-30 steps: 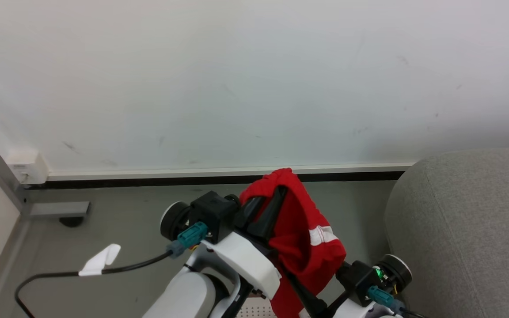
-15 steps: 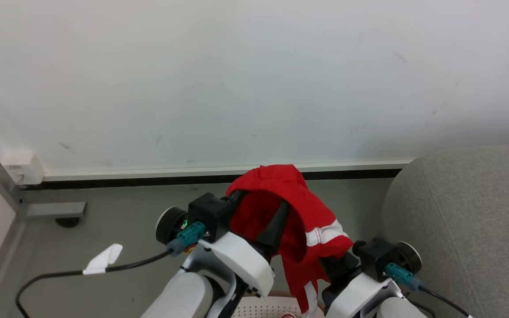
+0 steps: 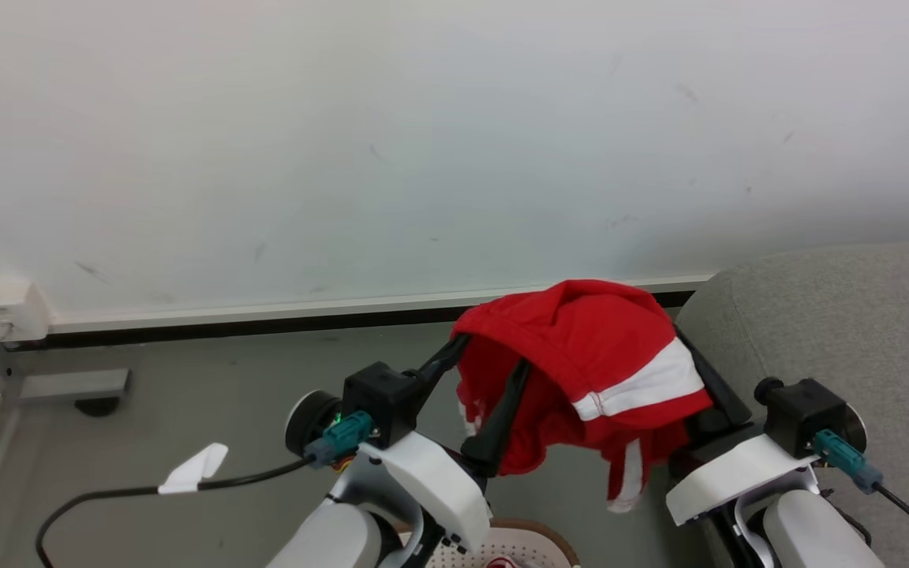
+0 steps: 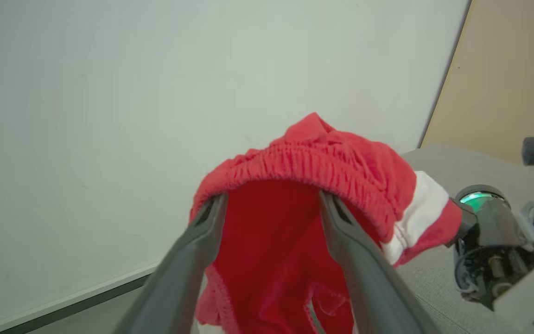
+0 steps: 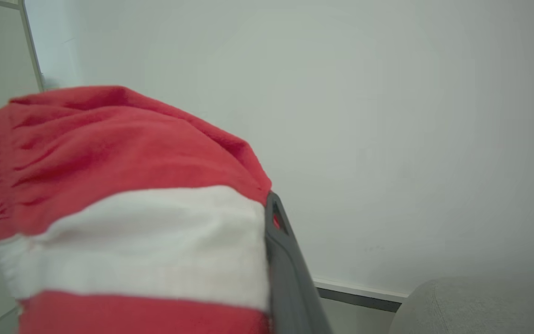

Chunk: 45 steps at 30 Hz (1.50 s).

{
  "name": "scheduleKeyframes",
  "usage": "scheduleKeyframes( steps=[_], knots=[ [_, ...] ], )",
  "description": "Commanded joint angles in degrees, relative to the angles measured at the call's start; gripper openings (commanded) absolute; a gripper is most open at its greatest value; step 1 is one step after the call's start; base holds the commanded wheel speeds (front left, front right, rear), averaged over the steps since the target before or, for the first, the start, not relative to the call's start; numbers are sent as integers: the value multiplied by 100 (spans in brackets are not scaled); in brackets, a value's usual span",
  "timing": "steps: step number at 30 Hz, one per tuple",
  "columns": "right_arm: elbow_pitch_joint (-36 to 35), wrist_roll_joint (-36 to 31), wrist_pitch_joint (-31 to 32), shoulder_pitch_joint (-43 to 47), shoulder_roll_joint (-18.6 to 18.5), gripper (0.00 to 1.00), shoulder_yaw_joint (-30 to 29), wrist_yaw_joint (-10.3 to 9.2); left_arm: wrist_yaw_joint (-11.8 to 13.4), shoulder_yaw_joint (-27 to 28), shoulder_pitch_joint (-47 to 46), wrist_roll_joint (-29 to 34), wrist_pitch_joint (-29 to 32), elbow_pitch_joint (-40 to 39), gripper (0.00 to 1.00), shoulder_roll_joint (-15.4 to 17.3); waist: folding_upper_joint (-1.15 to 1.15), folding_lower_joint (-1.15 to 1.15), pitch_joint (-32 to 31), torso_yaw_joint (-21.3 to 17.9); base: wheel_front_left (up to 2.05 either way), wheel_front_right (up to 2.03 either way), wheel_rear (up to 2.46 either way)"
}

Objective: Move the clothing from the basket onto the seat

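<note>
A piece of the clothing (image 3: 596, 347), red shorts with a white stripe, hangs in the air between my two grippers, beside the sofa's rounded arm (image 3: 841, 315). My left gripper (image 3: 494, 355) is open, and its spread fingers (image 4: 341, 222) sit inside the elastic waistband (image 4: 304, 157). My right gripper (image 3: 687, 351) is shut on the striped side of the clothing (image 5: 123, 232). One of its fingers (image 5: 285, 260) shows, while cloth hides the other. The basket's brown rim (image 3: 549, 532) peeks in at the bottom edge, below the arms.
A pale wall with a white and black skirting (image 3: 265, 315) runs behind. A grey metal frame leg (image 3: 68, 386) stands at the left. A black cable with a white tag (image 3: 194, 469) trails over the grey floor.
The right gripper rose and swung right toward the sofa, pulling the shorts wide. The left gripper's fingers spread apart inside the waistband. The camera turned slightly right.
</note>
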Motion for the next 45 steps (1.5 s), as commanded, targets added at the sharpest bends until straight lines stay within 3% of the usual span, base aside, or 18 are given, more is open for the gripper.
scheduleKeyframes(
  steps=[1,12,31,45],
  knots=[
    [-27,-46,-17,18,-21,0,-30,-12,9,0,63,-18,9,-19,100,48,0,0,4,-22,0,0,0],
    [-289,-172,-17,-35,-125,0,-657,-12,69,-32,68,-21,3,-26,100,85,0,0,74,-387,0,0,0],
    [-631,-177,-17,112,-506,0,-935,-12,4,-304,242,-68,-78,-32,100,54,0,0,202,-1427,0,0,0],
    [-874,-162,-17,370,-732,0,-1361,-12,12,-544,264,-48,-84,-92,100,2,0,0,308,-1693,0,0,0]
  ],
)
